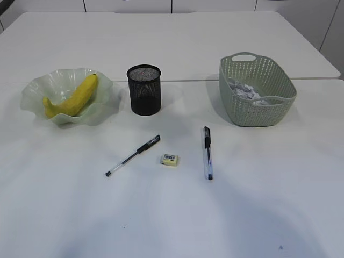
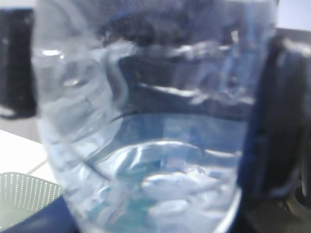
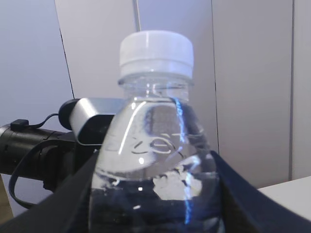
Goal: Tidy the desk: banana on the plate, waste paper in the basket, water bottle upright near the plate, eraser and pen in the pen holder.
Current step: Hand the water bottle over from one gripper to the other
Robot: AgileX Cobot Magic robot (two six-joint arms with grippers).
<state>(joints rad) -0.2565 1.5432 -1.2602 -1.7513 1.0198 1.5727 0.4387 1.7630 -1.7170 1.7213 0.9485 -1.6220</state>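
Clamping the upright water bottle (image 3: pixel 154 145) between dark fingers (image 3: pixel 243 194), the right arm holds it off the counter; left fingers (image 2: pixel 277 121) flank the same bottle, grip uncertain.

Left gripper (image 2: pixel 146 121): both fingers (image 2: pixel 279 126) are matt black, broad and flat-sided, seen blurred at the frame edges; no markings legible.

Right gripper (image 3: pixel 155 199): fingers (image 3: pixel 248 199) are black with straight slanted upper edges and a dull, unmarked surface.

Opposite arm, seen from the right wrist view: a silver-grey camera housing (image 3: pixel 95 126) with rounded corners sits on a black cylindrical arm section (image 3: pixel 29 148). A thin black cable (image 3: pixel 17 182) loops below it, and a second lead runs into a small black plug (image 3: pixel 19 124) on top. Screws cannot be made out.
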